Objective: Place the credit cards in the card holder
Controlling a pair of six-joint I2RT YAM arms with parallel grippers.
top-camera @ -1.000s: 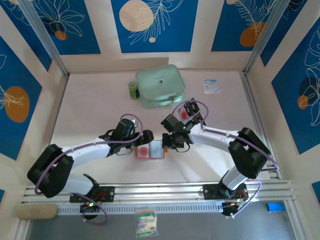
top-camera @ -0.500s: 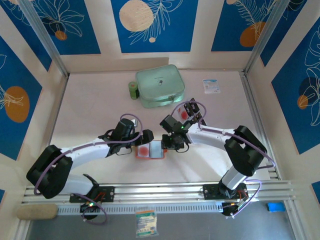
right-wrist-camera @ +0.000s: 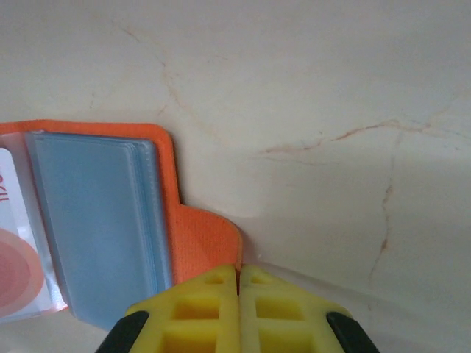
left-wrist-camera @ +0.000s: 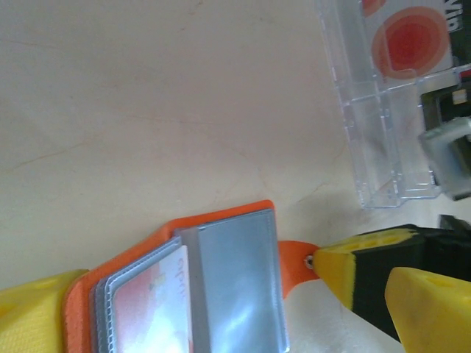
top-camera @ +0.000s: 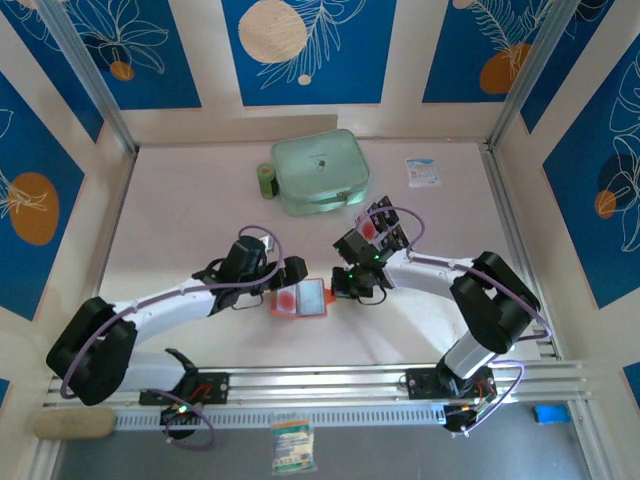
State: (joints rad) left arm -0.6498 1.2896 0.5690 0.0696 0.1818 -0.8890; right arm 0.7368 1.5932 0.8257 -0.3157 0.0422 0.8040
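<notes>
The orange card holder [top-camera: 300,299] lies open on the table between the arms. One credit card [left-wrist-camera: 151,305] with a red area sits under its left clear sleeve, and the right grey pocket [left-wrist-camera: 235,287] looks empty. My left gripper [left-wrist-camera: 228,312] is open, its yellow fingers [left-wrist-camera: 33,316] straddling the holder. My right gripper [right-wrist-camera: 239,276] is shut on the holder's orange snap tab [right-wrist-camera: 210,239]. More credit cards [top-camera: 377,228] stand in a clear rack [left-wrist-camera: 379,125] just behind the right wrist.
A mint-green zip case [top-camera: 320,172] and a green roll [top-camera: 266,180] sit at the back centre. A white-and-blue packet [top-camera: 422,172] lies at the back right. The clear rack stands close to the right arm's wrist.
My right gripper has shifted slightly right and nearer at the holder's tab edge. The left arm's elbow has sunk a little. The holder has stayed where it was.
</notes>
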